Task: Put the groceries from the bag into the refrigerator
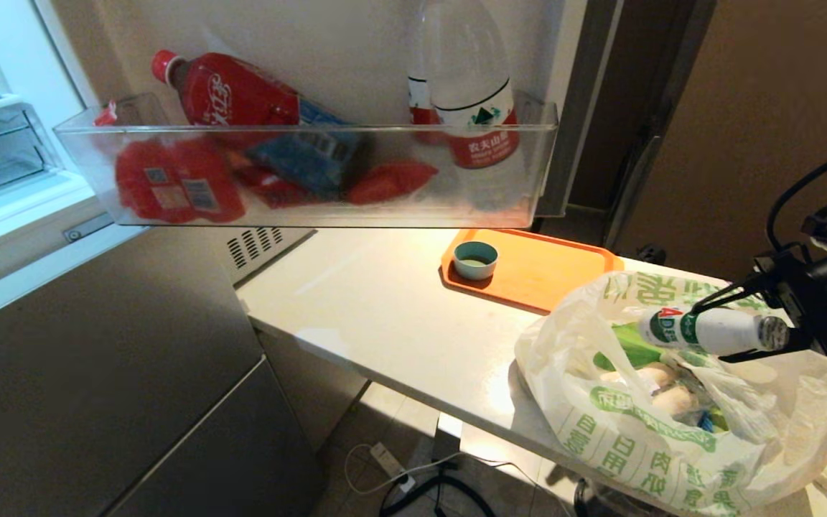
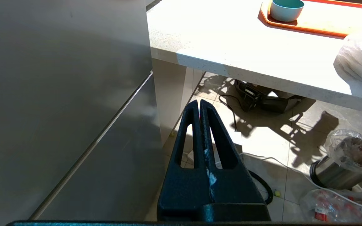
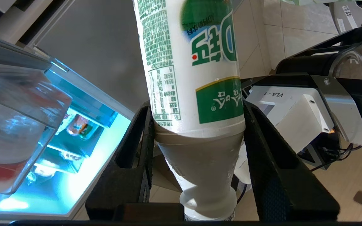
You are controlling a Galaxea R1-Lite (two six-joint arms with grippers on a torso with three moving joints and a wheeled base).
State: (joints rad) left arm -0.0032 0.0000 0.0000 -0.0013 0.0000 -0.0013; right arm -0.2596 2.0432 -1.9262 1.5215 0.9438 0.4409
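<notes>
My right gripper [image 1: 709, 332] is shut on a white bottle [image 1: 701, 329] with a green label and silvery cap, held level just above the open bag [image 1: 622, 438]. In the right wrist view its fingers [image 3: 143, 131] clamp the bottle [image 3: 193, 75] at its shoulder, the cap end toward the wrist. The crinkly white bag with green characters lies on the table's near right corner, with pale beige lumps [image 1: 661, 379] and a green pack [image 1: 629, 348] inside. The refrigerator [image 1: 97, 373] stands at the left, its upper door open and its interior lit [image 3: 58, 169]. My left gripper [image 2: 199, 105] is shut and empty, parked low beside the grey fridge doors.
The open door's clear bin [image 1: 313, 183] hangs over the table's far end, holding red bottles [image 1: 227, 90] and a water bottle [image 1: 474, 93]. An orange tray [image 1: 550, 269] with a teal cup [image 1: 475, 260] sits on the white table [image 1: 385, 316]. Cables [image 1: 421, 481] lie on the floor.
</notes>
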